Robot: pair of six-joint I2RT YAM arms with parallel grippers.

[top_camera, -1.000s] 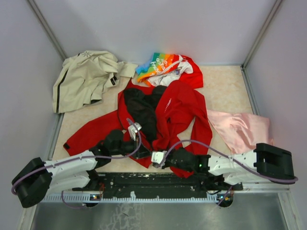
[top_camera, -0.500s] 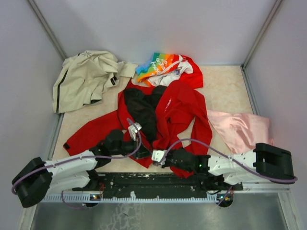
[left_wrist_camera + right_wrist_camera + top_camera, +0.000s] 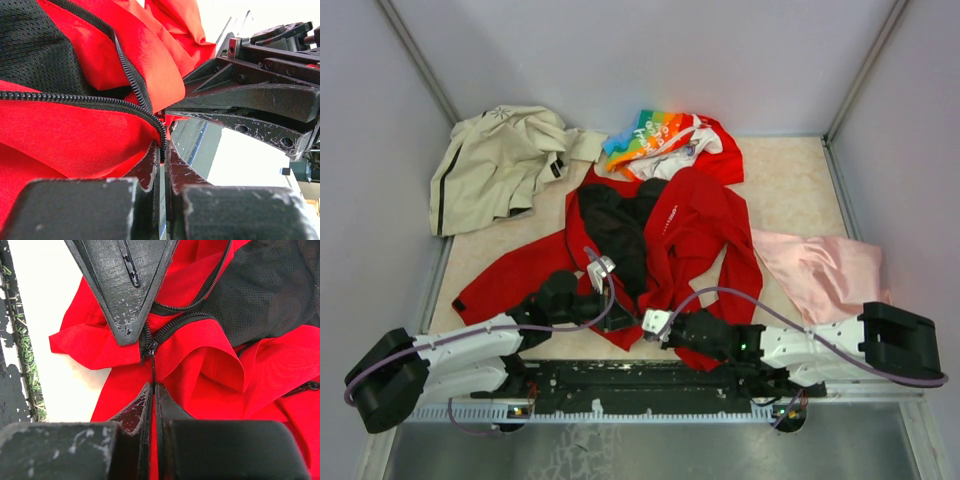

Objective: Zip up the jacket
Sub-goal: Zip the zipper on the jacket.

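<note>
From above, the jacket [image 3: 695, 225] lies open in the middle of the table [image 3: 790, 190], with its black lining [image 3: 615, 235] facing up. My left gripper [image 3: 616, 316] and right gripper [image 3: 650, 335] meet at its bottom edge, close to me.

My left wrist camera shows my left fingers [image 3: 145, 167] pinched tight on the end of the zipper [image 3: 75, 98].

My right wrist camera shows my right fingers [image 3: 172, 407] squeezed together on the thin black pull tab of the zipper.
</note>
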